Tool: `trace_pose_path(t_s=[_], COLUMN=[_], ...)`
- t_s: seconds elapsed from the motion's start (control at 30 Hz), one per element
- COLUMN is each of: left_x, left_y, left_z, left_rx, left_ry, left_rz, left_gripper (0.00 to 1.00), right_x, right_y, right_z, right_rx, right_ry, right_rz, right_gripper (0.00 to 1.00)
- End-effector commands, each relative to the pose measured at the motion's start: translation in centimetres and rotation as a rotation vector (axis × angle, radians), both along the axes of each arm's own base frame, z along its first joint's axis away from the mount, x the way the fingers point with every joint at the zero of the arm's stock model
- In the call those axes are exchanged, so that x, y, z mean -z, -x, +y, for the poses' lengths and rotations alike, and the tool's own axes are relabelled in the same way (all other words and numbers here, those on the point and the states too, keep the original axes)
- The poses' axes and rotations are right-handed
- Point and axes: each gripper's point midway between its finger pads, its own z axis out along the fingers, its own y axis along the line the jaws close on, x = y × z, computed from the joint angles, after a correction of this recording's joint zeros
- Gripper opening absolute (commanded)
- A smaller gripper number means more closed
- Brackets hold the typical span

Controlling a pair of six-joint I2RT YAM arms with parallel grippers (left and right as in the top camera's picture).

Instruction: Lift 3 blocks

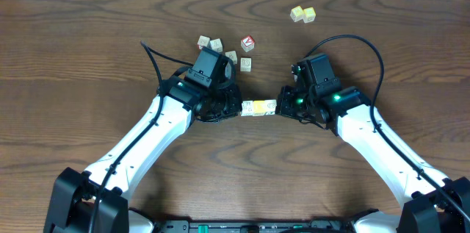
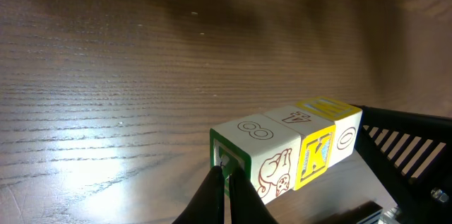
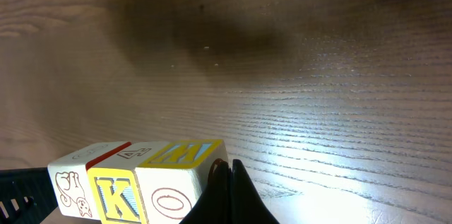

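Squeeze alone holds the 3 blocks (image 1: 259,107) in a row between the left gripper (image 1: 239,108) and right gripper (image 1: 280,106), both closed, at the desk (image 1: 88,34) centre; uneven pressure could buckle the row, dropping the middle block.

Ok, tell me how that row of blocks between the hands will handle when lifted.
The row of three blocks is held only end to end by the shut left hand and right hand, so it may buckle if pressure eases. The middle block would probably drop first.
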Motion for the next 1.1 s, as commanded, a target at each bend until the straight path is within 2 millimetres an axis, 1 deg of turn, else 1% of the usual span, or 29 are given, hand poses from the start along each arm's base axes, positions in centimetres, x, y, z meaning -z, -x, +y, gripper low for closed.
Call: trace_pose_path(t_s=[0.0, 0.33, 0.57, 0.73, 0.93, 1.07], left_x=[-3.1, -3.1, -3.1, -2.1, -1.2, -0.4], left_y=[0.0, -0.1, -0.3, -0.4, -0.5, -0.6], left_z=[-2.9, -2.8, -3.0, -3.1, -3.1, -3.1], left_rx=[0.067, 0.067, 0.067, 0.061, 0.059, 0.058], left_ry=[0.123, 0.123, 0.128, 0.117, 0.107, 0.096], left_rz=[-0.034, -0.035, -0.045, -0.017, 0.001, 0.019], left_gripper=[0.07, 0.07, 0.07, 0.07, 0.07, 0.07], right_x=[-2.6, -2.6, -2.1, -2.0, -0.6, -0.1], right_y=[2.2, 2.2, 2.3, 2.2, 2.1, 1.9], right_z=[4.4, 4.4, 4.5, 4.5, 4.5, 4.6], right_rx=[-0.130, -0.130, -0.135, -0.134, -0.133, -0.134], right_ry=[-0.204, -0.204, -0.206, -0.203, -0.187, -0.180], right_rz=[0.043, 0.044, 0.063, 0.066, 0.096, 0.100], right_gripper=[0.01, 0.01, 0.01, 0.01, 0.01, 0.01])
